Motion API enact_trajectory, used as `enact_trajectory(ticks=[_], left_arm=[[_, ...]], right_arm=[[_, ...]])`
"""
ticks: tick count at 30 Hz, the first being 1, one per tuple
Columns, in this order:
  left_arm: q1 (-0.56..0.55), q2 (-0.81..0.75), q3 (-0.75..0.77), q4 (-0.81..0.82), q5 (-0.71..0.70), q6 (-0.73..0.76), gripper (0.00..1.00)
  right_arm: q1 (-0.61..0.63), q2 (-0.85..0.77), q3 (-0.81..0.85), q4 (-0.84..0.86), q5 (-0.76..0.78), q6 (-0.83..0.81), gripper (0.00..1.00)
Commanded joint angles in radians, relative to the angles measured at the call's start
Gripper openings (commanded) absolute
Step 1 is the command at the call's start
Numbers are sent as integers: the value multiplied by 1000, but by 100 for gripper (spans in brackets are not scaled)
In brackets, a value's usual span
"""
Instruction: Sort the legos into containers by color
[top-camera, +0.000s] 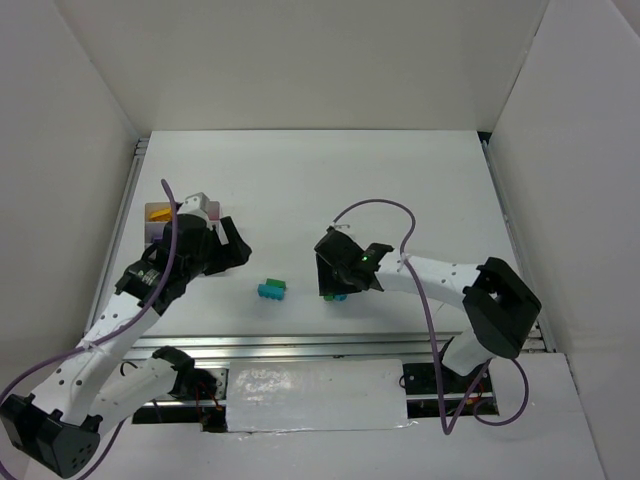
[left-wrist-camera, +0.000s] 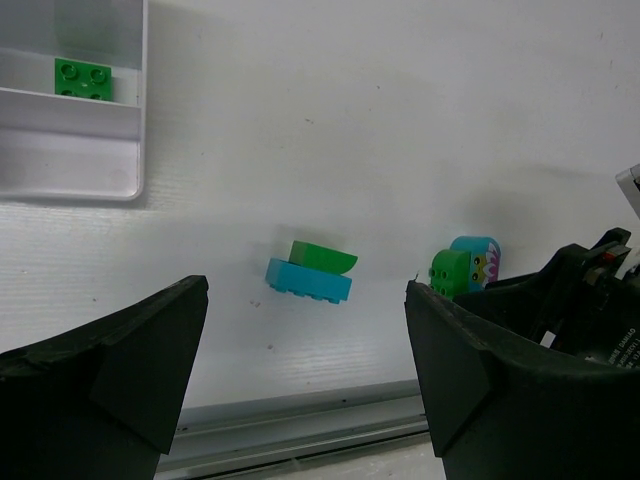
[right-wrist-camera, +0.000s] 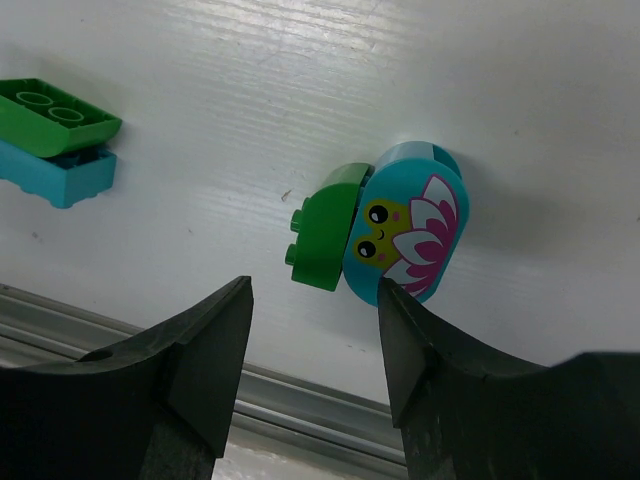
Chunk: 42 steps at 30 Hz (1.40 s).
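A green lego (right-wrist-camera: 328, 230) stands joined to a teal oval lego (right-wrist-camera: 410, 225) printed with a frog and flower, just past my right gripper (right-wrist-camera: 315, 310). Its jaws are open with nothing between them, and the right fingertip (right-wrist-camera: 395, 300) sits at the oval's lower edge. A green sloped lego (left-wrist-camera: 323, 258) rests on a teal lego (left-wrist-camera: 309, 280) mid-table, ahead of my left gripper (left-wrist-camera: 305, 350), which is wide open and empty. From above, that stack (top-camera: 271, 289) lies between the left gripper (top-camera: 232, 250) and right gripper (top-camera: 340, 285). One container (left-wrist-camera: 70, 110) holds a green lego (left-wrist-camera: 83, 77).
The white tray (top-camera: 160, 225) sits at the table's left edge, mostly hidden by the left arm, with an orange lego (top-camera: 158, 212) showing. A metal rail (right-wrist-camera: 300, 400) runs along the near table edge, close under both grippers. White walls enclose the table.
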Motion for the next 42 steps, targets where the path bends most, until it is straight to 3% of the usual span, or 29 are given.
enact_trajectory(ticks=[1, 14, 23, 30, 37, 42], left_arm=[[-3, -5, -6, 17, 17, 26, 92], [-3, -13, -12, 18, 20, 24, 93], [-3, -13, -17, 23, 27, 23, 93], [-1, -4, -17, 29, 37, 26, 93], [-1, -4, -17, 27, 29, 24, 93], [-3, -10, -13, 12, 6, 17, 93]], right_arm=[[12, 15, 43, 22, -7, 12, 60], [42, 78, 55, 48, -30, 23, 52], [49, 122, 75, 34, 4, 34, 52], [49, -37, 34, 39, 47, 46, 65], [41, 4, 51, 59, -10, -3, 68], [41, 53, 108, -10, 43, 45, 68]])
